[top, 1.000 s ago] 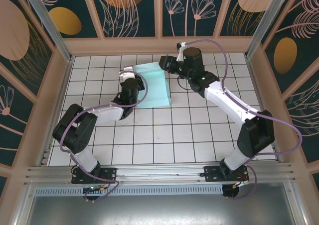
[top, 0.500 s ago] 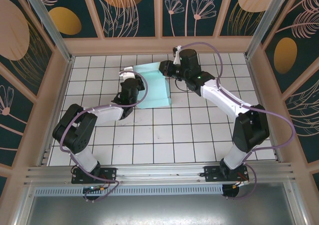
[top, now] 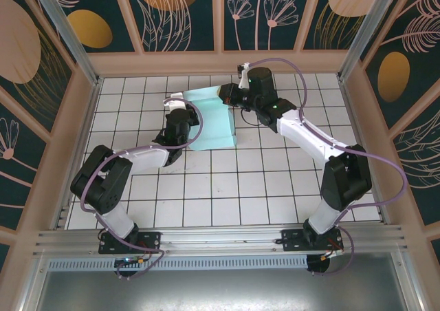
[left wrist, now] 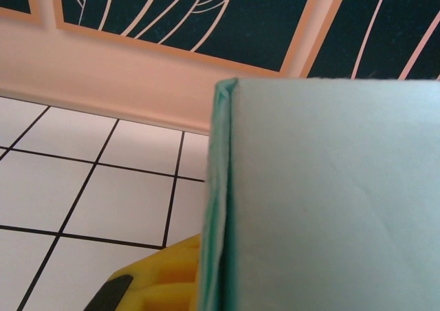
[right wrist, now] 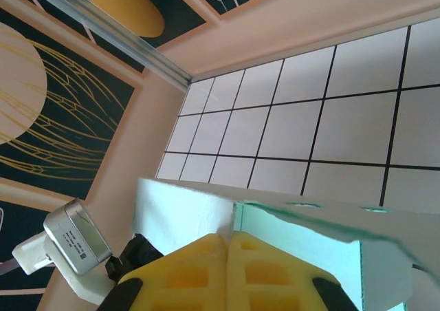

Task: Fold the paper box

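Change: right claw (top: 227, 94) now clenched on paper box (top: 214, 124) | left claw (top: 180, 104) still gripping it

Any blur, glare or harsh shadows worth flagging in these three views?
Top view: sharp and evenly lit, faint shadows only, no glare on the box. Left wrist: the box sits so close that its face reads almost featureless, and the left pad is soft. Right wrist: tiles crisp, right pads slightly soft.
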{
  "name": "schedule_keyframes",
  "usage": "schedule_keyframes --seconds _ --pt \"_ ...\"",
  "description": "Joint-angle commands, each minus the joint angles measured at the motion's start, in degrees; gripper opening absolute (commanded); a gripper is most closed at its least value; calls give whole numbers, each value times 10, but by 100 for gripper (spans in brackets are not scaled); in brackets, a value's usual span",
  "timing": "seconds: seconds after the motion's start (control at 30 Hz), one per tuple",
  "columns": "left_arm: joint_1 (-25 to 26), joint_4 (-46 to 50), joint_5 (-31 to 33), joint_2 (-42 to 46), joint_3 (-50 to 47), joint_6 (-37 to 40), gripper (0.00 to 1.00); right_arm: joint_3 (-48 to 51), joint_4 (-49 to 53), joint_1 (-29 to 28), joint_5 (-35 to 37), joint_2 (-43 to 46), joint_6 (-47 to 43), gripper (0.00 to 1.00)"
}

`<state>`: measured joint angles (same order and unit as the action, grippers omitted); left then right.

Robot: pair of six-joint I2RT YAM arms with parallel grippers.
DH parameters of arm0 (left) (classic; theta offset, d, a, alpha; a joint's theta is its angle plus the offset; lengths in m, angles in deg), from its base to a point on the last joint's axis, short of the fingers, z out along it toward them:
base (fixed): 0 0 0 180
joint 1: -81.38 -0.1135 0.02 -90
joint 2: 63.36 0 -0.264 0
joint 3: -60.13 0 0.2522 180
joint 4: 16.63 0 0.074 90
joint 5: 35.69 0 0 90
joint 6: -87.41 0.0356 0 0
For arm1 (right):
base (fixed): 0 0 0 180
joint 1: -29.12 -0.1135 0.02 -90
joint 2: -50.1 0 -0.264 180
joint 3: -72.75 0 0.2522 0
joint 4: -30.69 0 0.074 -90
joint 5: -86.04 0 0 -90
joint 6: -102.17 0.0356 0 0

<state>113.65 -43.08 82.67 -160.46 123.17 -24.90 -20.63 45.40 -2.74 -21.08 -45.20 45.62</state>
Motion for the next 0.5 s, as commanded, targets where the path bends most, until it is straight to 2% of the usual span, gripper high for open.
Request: schedule_keyframes --seconds 0.0,0.03,0.1,0.17,0.23,0.47 --pt "3 -15 -10 19 2 -10 0 15 -19 1 -1 22 -22 7" --pt "3 -9 -13 19 5 -16 0 26 -26 0 6 36 -30 28" --pt "3 2 -21 18 8 -33 0 53 -45 0 19 69 -48 52" --pt "3 19 -27 17 12 -59 0 85 -64 2 27 107 -74 63" --pt "3 28 -34 21 5 -85 0 124 -94 10 19 150 -90 66" --pt "3 9 -96 34 -24 -129 0 269 -235 138 -30 287 -57 66"
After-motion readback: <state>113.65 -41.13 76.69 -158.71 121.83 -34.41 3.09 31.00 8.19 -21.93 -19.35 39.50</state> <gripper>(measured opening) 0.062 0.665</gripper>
